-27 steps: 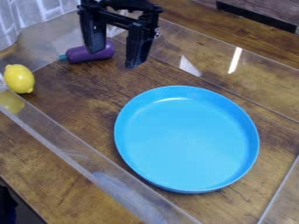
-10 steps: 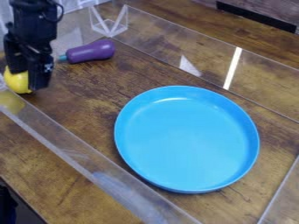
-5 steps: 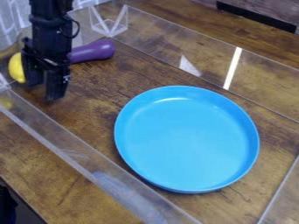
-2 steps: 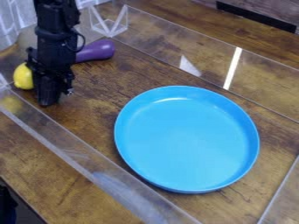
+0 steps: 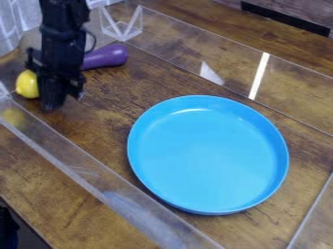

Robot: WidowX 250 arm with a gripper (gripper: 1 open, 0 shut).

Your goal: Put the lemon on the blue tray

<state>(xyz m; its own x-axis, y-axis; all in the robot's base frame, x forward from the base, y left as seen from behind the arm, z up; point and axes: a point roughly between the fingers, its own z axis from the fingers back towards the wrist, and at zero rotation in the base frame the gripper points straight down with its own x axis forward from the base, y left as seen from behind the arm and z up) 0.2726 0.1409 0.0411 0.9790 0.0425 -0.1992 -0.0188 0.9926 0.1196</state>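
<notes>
Wooden table [image 5: 169, 73] under your gripper [image 5: 62, 95], lemon [image 5: 26, 85] beside it

Brown wood grain fills most of your view, with a clear, shiny strip [image 5: 111, 190] running diagonally across the lower left. Your gripper is low over the upper-left part of the table, dark and slightly blurred, its fingers pointing down. You have its jaws together; you cannot tell from this angle whether they touch the lemon. That yellow fruit sits at the left edge of the view, just beside the gripper and partly hidden by it, off the tray and well apart from it. Your blue tray [image 5: 208, 154] lies flat toward the lower right, its round shallow rim fully visible. Just behind the gripper, to its right, you have the purple eggplant-like object [image 5: 107, 57] lying on its side.
</notes>
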